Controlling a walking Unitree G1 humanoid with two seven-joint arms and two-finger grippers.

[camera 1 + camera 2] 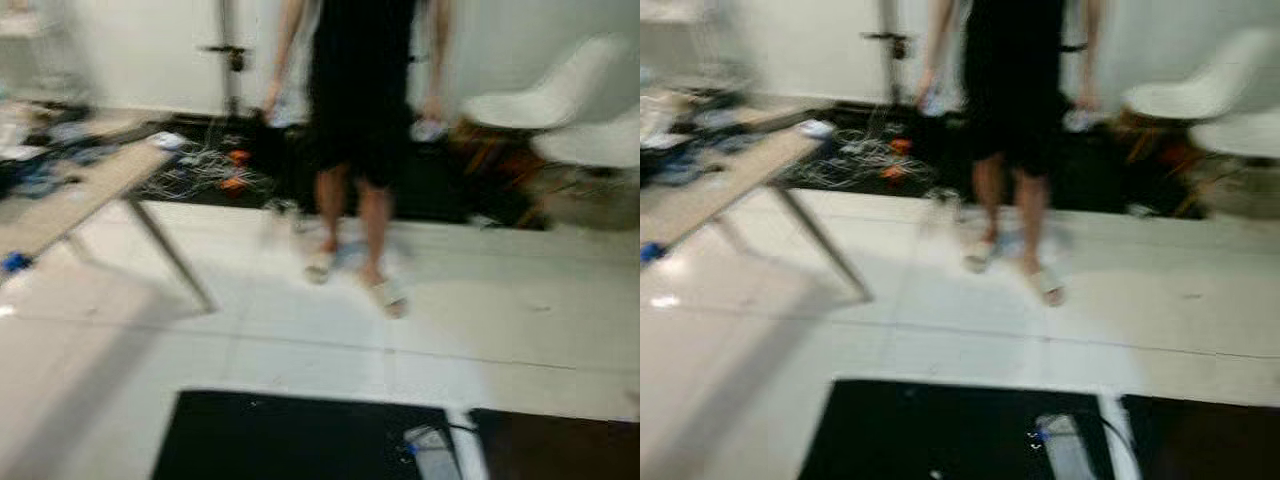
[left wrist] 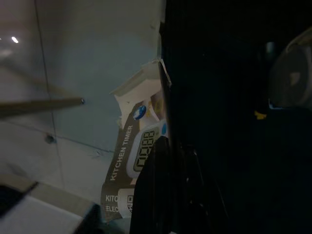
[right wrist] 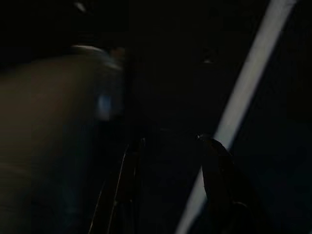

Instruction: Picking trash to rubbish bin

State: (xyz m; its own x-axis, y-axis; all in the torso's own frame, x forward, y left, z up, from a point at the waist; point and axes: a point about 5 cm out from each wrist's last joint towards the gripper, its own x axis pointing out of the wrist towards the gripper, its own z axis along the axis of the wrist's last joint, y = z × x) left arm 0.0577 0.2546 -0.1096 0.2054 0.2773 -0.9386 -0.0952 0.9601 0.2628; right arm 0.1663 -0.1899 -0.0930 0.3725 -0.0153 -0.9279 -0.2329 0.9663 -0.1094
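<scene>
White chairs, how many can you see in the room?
2. One white chair is by the wall on the right, the other white chair just in front of it, further right. More may be hidden past the picture's edge.

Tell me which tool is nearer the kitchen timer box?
Left. The left tool has the kitchen timer box right against its dark fingers, apparently gripped. The right tool hangs open in the dark with no box near it.
</scene>
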